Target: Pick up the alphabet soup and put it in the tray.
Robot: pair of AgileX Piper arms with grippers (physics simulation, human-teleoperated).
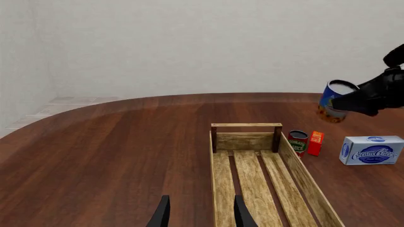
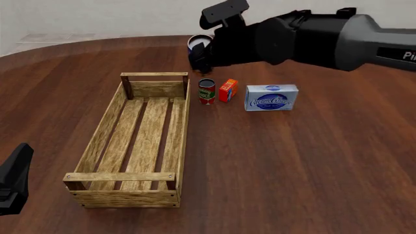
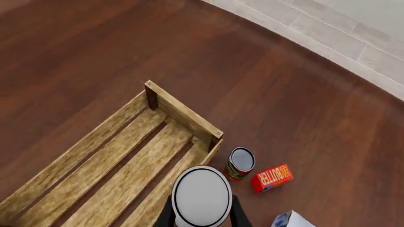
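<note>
Half-hidden alphabet soup (image 2: 197,43), right hand (image 2: 200,57) gripping

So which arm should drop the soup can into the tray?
Right. Its gripper already holds the soup can in the air, just beyond the tray's far end beside the small red can. The left gripper is open and empty, low at the tray's near end.

Alphabet soup (image 1: 334,100) aloft beyond tray (image 1: 303,177)

alphabet soup (image 1: 333,100): blue-yellow-orange, grey lid | tray (image 2: 104,134): light wood
</note>
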